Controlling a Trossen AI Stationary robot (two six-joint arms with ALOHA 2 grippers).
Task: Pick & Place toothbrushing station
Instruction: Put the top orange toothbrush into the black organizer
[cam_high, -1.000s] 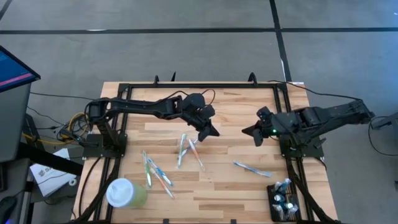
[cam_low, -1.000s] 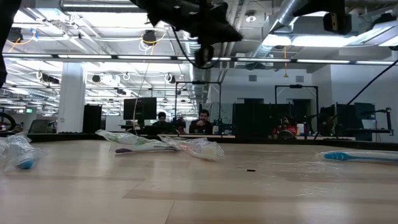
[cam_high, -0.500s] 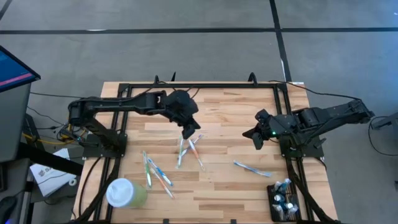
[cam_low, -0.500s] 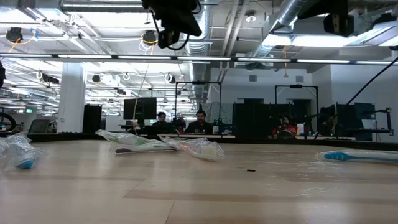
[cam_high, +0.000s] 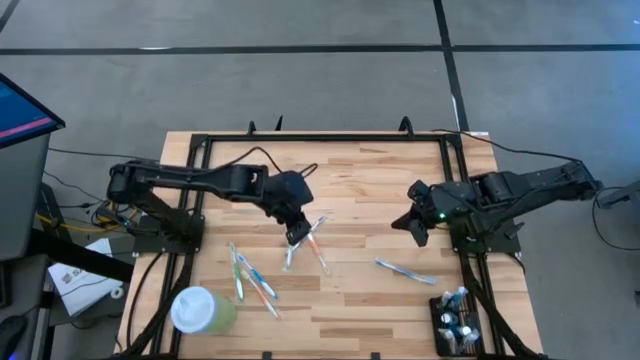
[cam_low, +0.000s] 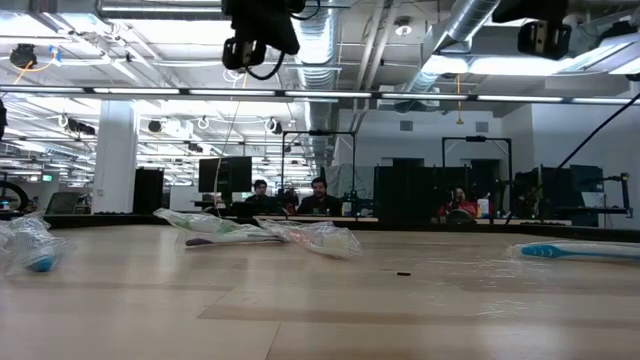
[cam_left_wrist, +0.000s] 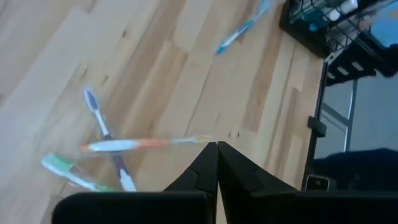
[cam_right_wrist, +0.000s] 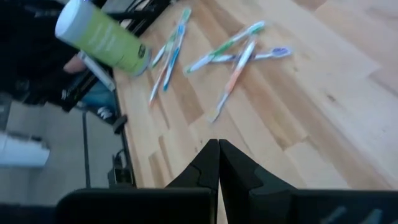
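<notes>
The toothbrushing station (cam_high: 455, 322), a small black slotted holder with items in it, stands at the table's near right corner; it also shows in the left wrist view (cam_left_wrist: 323, 22). My left gripper (cam_high: 295, 232) is shut and empty, above three crossed toothbrushes (cam_high: 303, 242) at the table's middle; in the low view (cam_low: 250, 45) it hangs well above the table. My right gripper (cam_high: 412, 222) is shut and empty, in the air right of the middle. Both wrist views show the fingertips closed together, the left (cam_left_wrist: 217, 146) and the right (cam_right_wrist: 217, 144).
A pale green cup with a white lid (cam_high: 203, 310) lies at the near left corner. Several more toothbrushes (cam_high: 252, 280) lie left of the middle, and a blue one (cam_high: 405, 270) lies right of it. A black frame (cam_high: 325, 138) runs round the table.
My left gripper has swung toward the table's left edge, then toward its near edge, and now stands over the crossed toothbrushes, still shut and still well above the table.
</notes>
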